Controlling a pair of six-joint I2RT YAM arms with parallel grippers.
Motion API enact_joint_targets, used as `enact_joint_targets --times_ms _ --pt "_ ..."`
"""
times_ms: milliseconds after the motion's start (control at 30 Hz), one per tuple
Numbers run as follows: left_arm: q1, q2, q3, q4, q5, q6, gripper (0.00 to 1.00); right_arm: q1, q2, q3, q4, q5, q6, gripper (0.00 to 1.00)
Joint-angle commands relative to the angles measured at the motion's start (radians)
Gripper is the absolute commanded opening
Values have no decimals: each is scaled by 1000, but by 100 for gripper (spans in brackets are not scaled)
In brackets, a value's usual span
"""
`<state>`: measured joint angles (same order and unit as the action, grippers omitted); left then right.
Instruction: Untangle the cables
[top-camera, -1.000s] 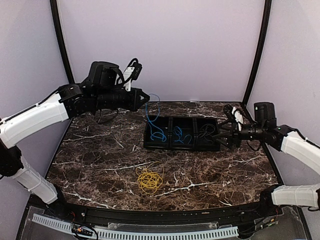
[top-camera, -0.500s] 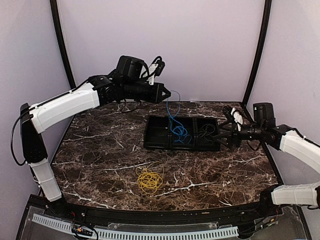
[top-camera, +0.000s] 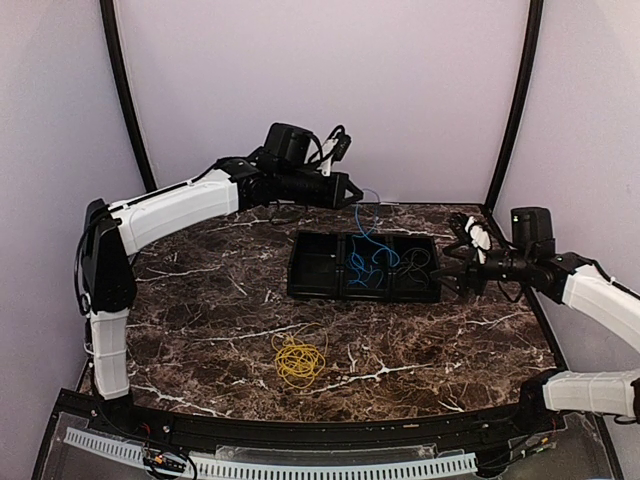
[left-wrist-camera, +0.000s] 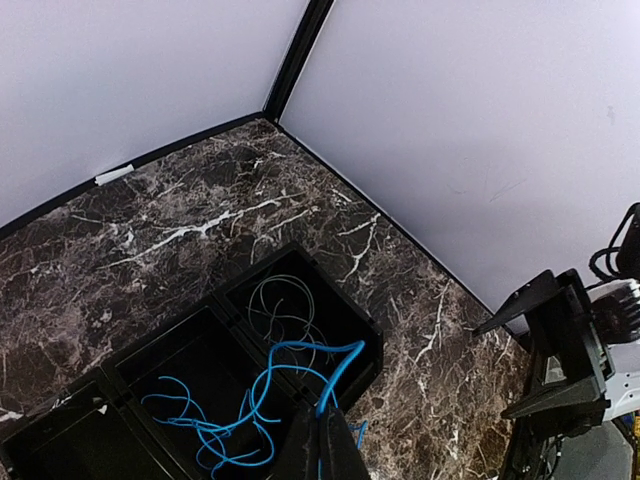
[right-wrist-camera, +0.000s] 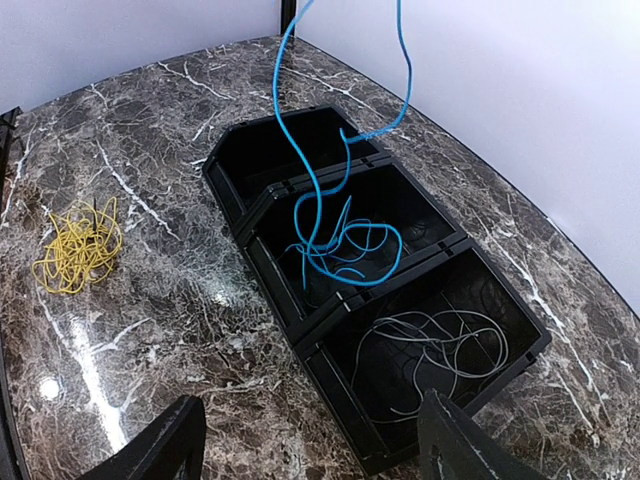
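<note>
three cables show, each a thin loose wire. farthest left, the yellow cable (top-camera: 299, 362) lies as a small tangled coil on the marble table (top-camera: 200, 300), near the front edge and well apart from the tray (top-camera: 316, 292). the left gripper (top-camera: 354, 190) hangs above the tray's back edge, its fingers (left-wrist-camera: 330, 452) pressed together on the upper end of the blue cable (top-camera: 368, 262). from that pinch the blue cable drops in a slack curve and piles into open loops in the tray's middle compartment. one raised loop reaches over toward the right compartment. the tray is black, with three compartments in a row. in its right compartment lies the dark cable (top-camera: 416, 262), a few wide grey-black loops flat on the bottom, apart from both grippers. the right gripper (top-camera: 449, 275) sits low, just beside the tray's right end. its fingers (right-wrist-camera: 165, 447) are spread wide and hold nothing; whether they touch the tray wall cannot be told. in the left wrist view a small white strip (left-wrist-camera: 112, 176) lies at the foot of the back wall, and any writing on it is too small to read.
</note>
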<state>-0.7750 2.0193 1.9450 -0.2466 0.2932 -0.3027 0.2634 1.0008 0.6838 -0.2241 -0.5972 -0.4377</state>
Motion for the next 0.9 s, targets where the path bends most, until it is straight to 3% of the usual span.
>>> enact_joint_targets --times_ms 0,233,500,867 --pt "24 44 23 78 60 -34 0 -9 -23 -9 31 4 -17 75" --pt "56 100 36 95 46 -31 0 -13 -32 -12 27 -1 -20 75" --pt "72 125 30 21 -149 35 0 -19 -39 -13 26 -9 -20 75" --pt "71 81 -6 2 -269 124 0 -29 -35 -18 26 -22 -18 75"
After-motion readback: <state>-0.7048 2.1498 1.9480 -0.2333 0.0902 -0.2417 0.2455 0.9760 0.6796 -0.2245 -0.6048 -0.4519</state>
